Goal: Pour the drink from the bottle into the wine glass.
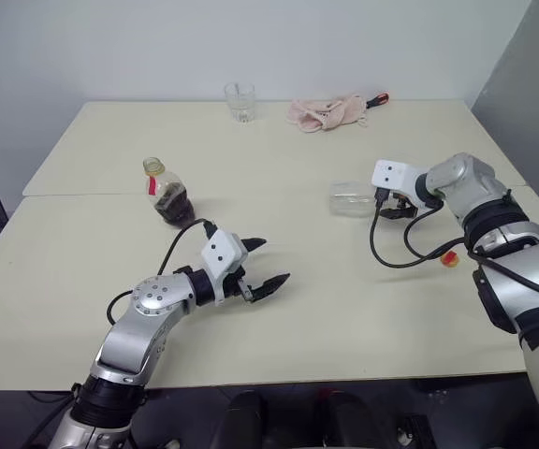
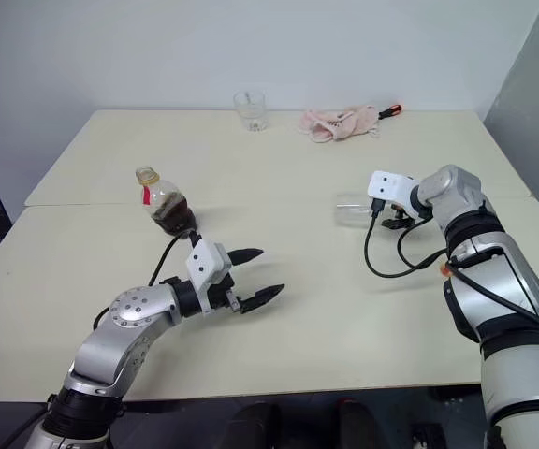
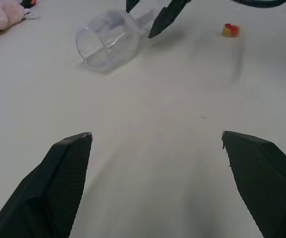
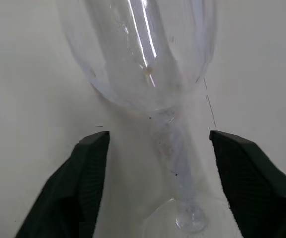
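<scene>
Right wrist view: the wine glass (image 4: 148,64) lies on its side on the pale surface (image 4: 29,74), its thin stem running between the two black fingers (image 4: 88,183) of the right claw (image 4: 159,136). The fingers stand apart on either side of the stem with clear gaps, so the claw is open around the stem, not gripping it; the round foot shows near the claw's base.

Left eye view: the same glass (image 1: 352,199) lies toward the right half of the surface (image 1: 326,309), well back from the near edge, with the right claw (image 1: 396,208) at its stem end. A small red-and-yellow object (image 1: 449,259) sits nearer the right edge. The bottle (image 1: 164,192) stands upright in the left half, uncapped, with dark drink (image 1: 172,206) in its lower body and a red strip at the neck. The left claw (image 1: 268,265), fingers spread wide and empty, hovers near the middle of the surface, apart from the bottle. A short clear tumbler (image 1: 240,101) and a pink cloth (image 1: 326,111) lie along the far edge, a red-handled tool (image 1: 378,97) just beside the cloth. Plain white walls rise behind the far edge.

Left wrist view: the glass's open rim (image 3: 91,47) faces the camera.
</scene>
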